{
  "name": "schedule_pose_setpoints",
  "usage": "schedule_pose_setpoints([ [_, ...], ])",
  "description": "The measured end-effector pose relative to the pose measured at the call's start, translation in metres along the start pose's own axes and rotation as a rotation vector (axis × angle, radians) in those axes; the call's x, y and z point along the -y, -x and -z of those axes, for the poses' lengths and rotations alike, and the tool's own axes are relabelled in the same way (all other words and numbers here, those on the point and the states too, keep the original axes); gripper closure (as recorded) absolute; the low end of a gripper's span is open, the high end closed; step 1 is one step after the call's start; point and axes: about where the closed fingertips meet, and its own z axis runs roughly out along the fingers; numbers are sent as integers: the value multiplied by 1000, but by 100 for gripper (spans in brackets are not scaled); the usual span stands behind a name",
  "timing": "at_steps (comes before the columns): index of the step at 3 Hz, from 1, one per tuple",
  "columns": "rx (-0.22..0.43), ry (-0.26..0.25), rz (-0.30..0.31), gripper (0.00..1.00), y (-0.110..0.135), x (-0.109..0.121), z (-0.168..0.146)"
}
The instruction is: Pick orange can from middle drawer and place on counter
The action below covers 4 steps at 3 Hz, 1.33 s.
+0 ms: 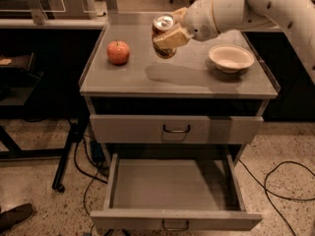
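My gripper (168, 33) is shut on the orange can (163, 35) and holds it tilted in the air above the middle of the counter (147, 80), with the silver lid facing up and toward the camera. The arm reaches in from the upper right. The can's shadow falls on the counter below it. The middle drawer (172, 186) is pulled fully open below and its inside shows nothing in it.
A red apple (118, 52) sits on the counter's left side. A white bowl (231, 58) sits on its right side. The drawer above (176, 129) is closed. Cables lie on the floor at left and right. Dark side tables flank the cabinet.
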Motion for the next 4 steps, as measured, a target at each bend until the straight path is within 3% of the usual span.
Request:
schedule_pose_setpoints([
  [1, -28, 31, -23, 100, 0, 39, -22],
  [2, -46, 54, -36, 100, -4, 54, -32],
  [4, -79, 204, -117, 100, -50, 37, -59],
])
